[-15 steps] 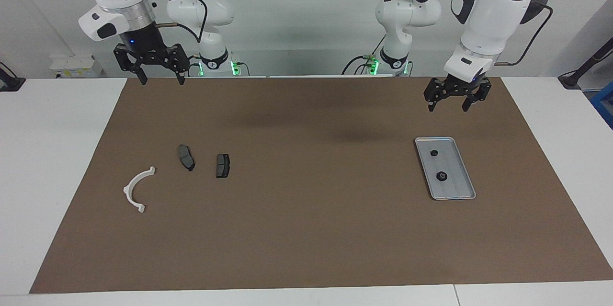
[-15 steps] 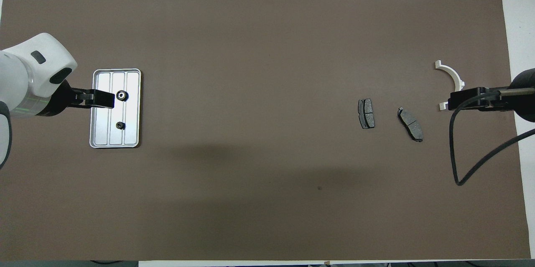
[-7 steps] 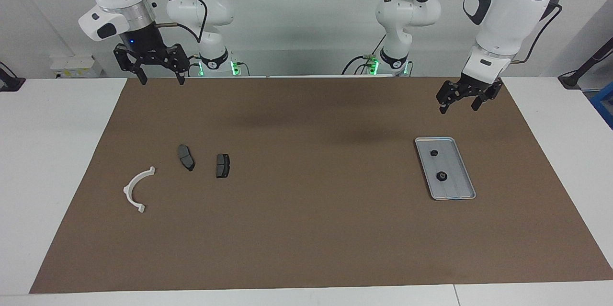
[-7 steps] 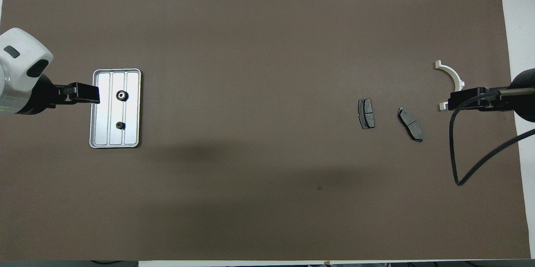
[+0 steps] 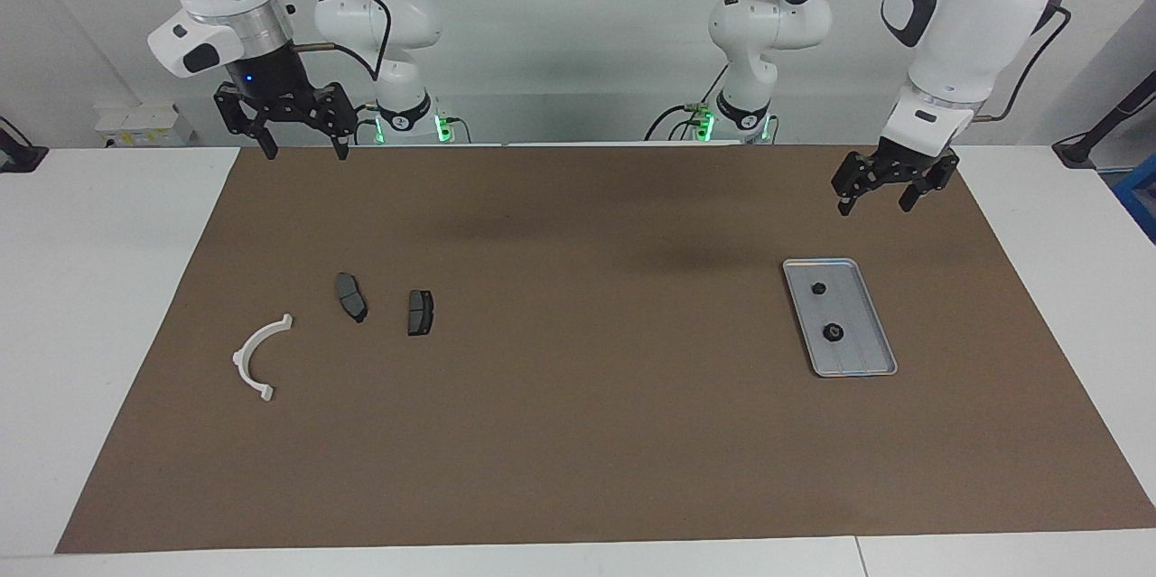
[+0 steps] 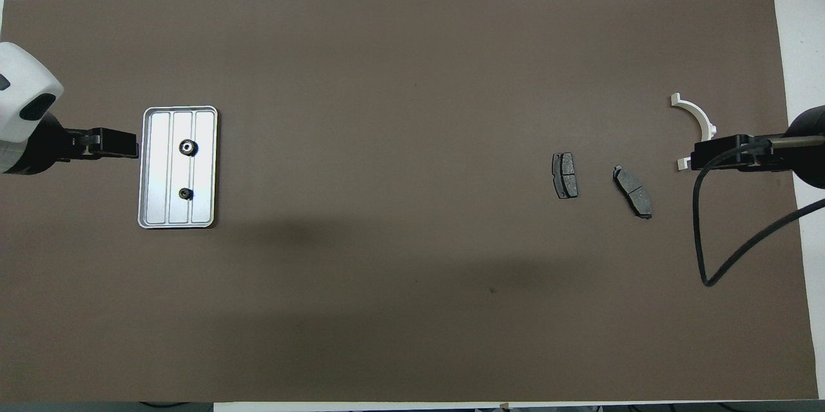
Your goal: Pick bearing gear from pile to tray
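Tray (image 5: pixel 880 344): two black gears (image 5: pixel 832 332) inside, at 12 and 6 o'clock.
Pile: only brake pads (image 5: pixel 420 312) and white bracket (image 5: pixel 257 358); no gear visible.
Left gripper (image 5: pixel 894 195): raised by the mat edge near the tray, fingers spread, empty.
Right gripper (image 5: pixel 295 130): waits, fingers spread, empty.
Progress: judged essentially complete.

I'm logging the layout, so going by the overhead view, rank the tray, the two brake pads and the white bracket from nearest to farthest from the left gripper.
From the left gripper, open beside the tray:
1. Tray, at the left arm's end.
2. Brake pad, the one nearer the table's middle.
3. Second brake pad, toward the right arm's end.
4. White bracket, closest to the right arm's end, partly under the right gripper.
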You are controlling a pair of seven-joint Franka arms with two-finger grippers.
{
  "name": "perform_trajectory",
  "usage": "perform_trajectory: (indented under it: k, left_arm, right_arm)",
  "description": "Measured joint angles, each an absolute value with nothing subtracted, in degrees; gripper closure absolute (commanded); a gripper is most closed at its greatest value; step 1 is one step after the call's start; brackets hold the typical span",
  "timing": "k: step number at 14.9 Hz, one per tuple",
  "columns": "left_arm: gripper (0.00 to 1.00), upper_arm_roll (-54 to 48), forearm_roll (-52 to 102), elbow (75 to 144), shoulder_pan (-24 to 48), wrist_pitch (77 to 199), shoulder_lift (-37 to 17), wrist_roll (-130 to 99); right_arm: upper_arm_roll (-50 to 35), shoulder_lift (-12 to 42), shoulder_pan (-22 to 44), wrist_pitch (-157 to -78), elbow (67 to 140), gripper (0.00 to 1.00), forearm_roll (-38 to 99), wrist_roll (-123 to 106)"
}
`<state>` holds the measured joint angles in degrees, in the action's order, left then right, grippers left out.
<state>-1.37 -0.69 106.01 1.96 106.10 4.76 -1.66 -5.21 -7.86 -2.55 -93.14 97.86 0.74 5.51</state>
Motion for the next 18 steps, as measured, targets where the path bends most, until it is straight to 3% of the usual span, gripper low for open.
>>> perform_trajectory:
  k: [5,10,18]
  left_arm:
    - [0.0,-1.25,-0.69,104.15,0.56,103.59,4.44,-0.68]
    - [0.0,-1.69,-0.69,93.07,0.56,94.71,0.04,-0.52]
    - [0.0,-1.96,-0.69,93.52,0.61,94.65,-1.35,-0.47]
  right_arm:
    - [-5.21,-7.86,-2.55,-93.14,97.86,0.0,0.74,5.51]
    - [-5.21,-7.86,-2.58,-93.14,97.86,0.0,0.74,5.51]
    - [-5.21,-7.86,-2.58,-93.14,97.86,0.0,0.74,5.51]
